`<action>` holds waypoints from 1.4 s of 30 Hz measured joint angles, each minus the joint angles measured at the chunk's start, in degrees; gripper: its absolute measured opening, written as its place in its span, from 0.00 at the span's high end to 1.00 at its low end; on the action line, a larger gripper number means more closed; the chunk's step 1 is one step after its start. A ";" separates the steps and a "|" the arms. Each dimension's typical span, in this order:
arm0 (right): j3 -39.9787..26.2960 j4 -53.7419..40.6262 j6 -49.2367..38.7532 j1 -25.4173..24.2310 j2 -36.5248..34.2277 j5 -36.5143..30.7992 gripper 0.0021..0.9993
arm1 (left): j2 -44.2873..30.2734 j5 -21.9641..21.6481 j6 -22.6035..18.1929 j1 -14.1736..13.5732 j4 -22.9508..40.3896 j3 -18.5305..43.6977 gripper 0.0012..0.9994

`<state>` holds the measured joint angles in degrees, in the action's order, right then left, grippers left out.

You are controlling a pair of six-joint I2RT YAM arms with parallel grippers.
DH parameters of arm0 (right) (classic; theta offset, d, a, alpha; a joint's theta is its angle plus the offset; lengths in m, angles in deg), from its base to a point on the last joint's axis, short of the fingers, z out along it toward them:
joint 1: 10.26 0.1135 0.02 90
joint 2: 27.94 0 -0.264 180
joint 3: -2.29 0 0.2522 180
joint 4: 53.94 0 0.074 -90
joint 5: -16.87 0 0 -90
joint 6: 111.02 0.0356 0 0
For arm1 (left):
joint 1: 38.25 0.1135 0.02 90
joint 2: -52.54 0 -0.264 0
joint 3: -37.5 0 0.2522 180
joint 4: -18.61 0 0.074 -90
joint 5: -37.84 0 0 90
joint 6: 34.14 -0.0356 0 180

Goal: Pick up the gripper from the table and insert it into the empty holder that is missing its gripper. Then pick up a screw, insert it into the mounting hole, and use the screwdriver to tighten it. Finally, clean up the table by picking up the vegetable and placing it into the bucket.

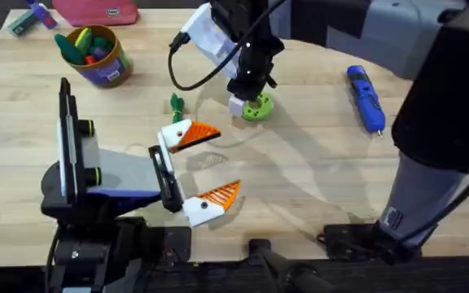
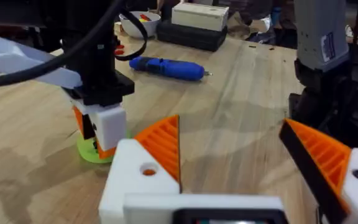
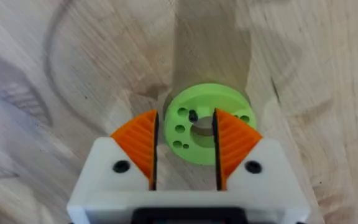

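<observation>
Even bright overhead light, soft shadows on the wooden surface (image 1: pixel 316 187), right arm (image 1: pixel 446 106) large and blurred near camera, wrist views' near edges soft.

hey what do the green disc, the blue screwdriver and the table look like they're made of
The green disc looks like matte plastic, possibly 3D-printed: flat uniform lime color, neat round holes. The screwdriver seems a smooth blue plastic body with slight sheen and a thin metal-looking tip. The table looks like pale wood, with visible grain lines.

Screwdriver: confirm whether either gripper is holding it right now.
No. The blue screwdriver lies alone on the table, away from both grippers.
</observation>
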<state>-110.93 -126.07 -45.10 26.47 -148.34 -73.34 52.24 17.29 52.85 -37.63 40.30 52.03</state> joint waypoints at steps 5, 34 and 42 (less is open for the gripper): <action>0.00 -0.15 -0.02 0.00 -0.02 -0.07 0.60 | -0.02 0.00 -0.02 0.00 0.00 0.00 0.01; -0.24 0.07 -0.01 0.48 -1.22 -1.92 0.86 | -0.02 0.02 -0.01 0.00 0.00 0.00 0.01; -0.24 0.57 -0.02 0.55 -1.22 -2.43 0.99 | 0.00 0.02 -0.02 0.00 0.00 0.00 0.01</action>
<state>-111.17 -125.50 -45.12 27.01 -149.56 -75.77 52.24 17.31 52.83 -37.63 40.30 52.03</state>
